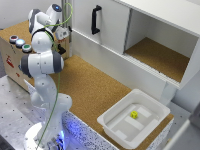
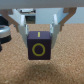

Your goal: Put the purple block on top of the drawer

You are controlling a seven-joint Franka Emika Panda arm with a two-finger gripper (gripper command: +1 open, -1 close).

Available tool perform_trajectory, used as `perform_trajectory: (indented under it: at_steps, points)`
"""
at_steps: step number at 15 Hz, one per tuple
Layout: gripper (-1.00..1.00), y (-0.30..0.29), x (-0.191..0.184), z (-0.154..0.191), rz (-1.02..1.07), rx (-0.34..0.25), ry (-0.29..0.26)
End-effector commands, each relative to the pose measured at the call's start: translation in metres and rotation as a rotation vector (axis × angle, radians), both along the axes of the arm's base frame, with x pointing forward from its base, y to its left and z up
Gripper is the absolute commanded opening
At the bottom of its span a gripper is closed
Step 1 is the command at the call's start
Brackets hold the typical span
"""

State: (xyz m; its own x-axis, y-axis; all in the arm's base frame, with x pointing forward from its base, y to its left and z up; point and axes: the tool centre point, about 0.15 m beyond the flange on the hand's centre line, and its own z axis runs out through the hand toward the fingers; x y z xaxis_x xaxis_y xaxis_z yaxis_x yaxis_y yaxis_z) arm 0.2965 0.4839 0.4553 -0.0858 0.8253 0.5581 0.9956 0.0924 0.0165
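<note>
Gripper [image 2: 39, 31] fingers are clamped on the purple block [image 2: 39, 46], one finger on each side of it, and the block hangs clear above the cork surface, casting a shadow below. On the face of the block turned to the wrist view there is a yellow ring with a short yellow bar above it. In the exterior view the white arm [image 1: 42, 62] rises from its base at the near edge of the table [image 1: 90, 85] and bends back toward the drawer [image 1: 15, 60] at the exterior view's left; the gripper end sits near the drawer's top, by the far corner, though the block itself is too small to make out there. The drawer is a light wooden box with red [image 1: 13, 38], blue [image 1: 20, 43] and green [image 1: 26, 48] round buttons on its top. A white cabinet [image 1: 145, 35] with a black handle [image 1: 95, 20] stands behind the table. Toward the exterior view's right, a white tray [image 1: 112, 120] holds a small yellow cube [image 1: 134, 114], well apart from the arm.
</note>
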Motion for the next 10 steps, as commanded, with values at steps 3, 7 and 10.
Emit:
perform_trajectory:
  at_steps: [3, 7, 10]
  points:
    - [1.0, 0.02, 0.01, -0.011, -0.079, 0.004, -0.021]
    - [1.0, 0.004, 0.0, 0.003, -0.11, -0.004, -0.032]
    - [1.0, -0.019, -0.018, 0.048, -0.131, 0.0, -0.032]
